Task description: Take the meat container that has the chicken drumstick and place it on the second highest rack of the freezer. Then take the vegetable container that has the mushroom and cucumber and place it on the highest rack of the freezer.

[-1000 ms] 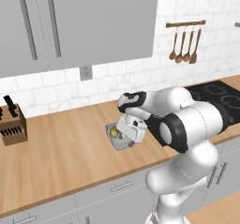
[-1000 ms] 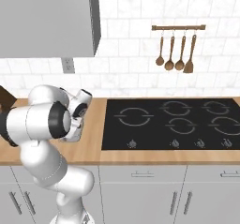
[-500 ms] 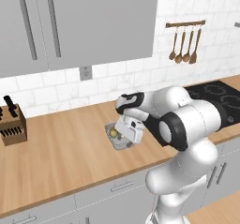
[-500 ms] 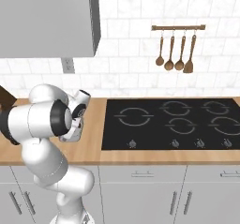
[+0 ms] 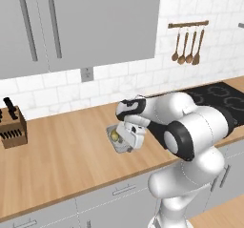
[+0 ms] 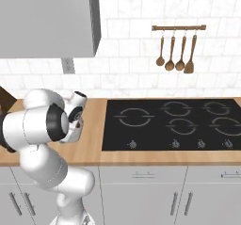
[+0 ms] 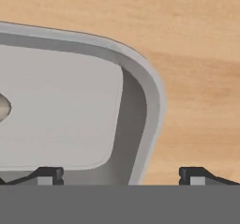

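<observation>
A shallow grey vegetable container [image 5: 116, 137] sits on the wooden counter [image 5: 62, 155], with a yellow-green cucumber [image 5: 114, 135] showing inside it. My gripper [image 5: 130, 141] hangs right over its near side, pointing down. In the hand view the container's rounded corner and rim [image 7: 149, 96] run between my two fingertips, one fingertip [image 7: 47, 175] over the tray floor and the other outside over the wood. The gripper [image 7: 122, 175] is open and holds nothing. A pale lump at the left edge of the hand view is too cut off to name. The meat container, the chicken drumstick and the freezer are out of view.
A knife block [image 5: 12, 127] stands at the far left of the counter. The black cooktop [image 6: 174, 123] lies to the right of the arm. Wooden utensils [image 5: 187, 43] hang on the tiled wall. Grey upper cabinets [image 5: 71, 22] overhang the counter.
The hand has settled slightly lower over the container's corner. The jaws stay wide apart and the container has not moved.
</observation>
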You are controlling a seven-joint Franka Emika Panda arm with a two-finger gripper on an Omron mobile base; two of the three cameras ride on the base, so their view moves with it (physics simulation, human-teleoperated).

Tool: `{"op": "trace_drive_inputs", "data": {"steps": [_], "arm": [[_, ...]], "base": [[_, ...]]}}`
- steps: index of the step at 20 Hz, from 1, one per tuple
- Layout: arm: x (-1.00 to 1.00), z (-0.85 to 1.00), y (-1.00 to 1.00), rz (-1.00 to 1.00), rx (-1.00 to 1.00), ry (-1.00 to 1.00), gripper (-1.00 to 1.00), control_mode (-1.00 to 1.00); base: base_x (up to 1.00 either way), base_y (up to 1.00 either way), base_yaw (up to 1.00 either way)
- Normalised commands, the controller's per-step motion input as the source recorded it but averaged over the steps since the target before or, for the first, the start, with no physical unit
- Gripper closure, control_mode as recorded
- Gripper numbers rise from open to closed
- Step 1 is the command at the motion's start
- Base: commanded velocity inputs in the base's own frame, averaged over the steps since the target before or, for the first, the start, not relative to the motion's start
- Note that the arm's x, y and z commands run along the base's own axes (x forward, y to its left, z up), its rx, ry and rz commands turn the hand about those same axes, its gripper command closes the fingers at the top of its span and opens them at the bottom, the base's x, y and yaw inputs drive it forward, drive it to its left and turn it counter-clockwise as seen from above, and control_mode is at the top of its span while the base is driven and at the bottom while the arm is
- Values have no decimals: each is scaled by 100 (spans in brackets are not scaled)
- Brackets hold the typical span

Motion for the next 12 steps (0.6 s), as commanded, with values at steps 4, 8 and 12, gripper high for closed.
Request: {"op": "trace_drive_inputs", "data": {"steps": [4, 8, 12], "arm": [[-32, -41, 21, -1, -3, -1, 100, -100], [-46, -61, 14, -2, 0, 0, 100, -100], [-47, -69, 5, -3, 0, 0, 100, -100]], "base": [[0, 0, 0], [0, 0, 0], [0, 0, 0]]}}
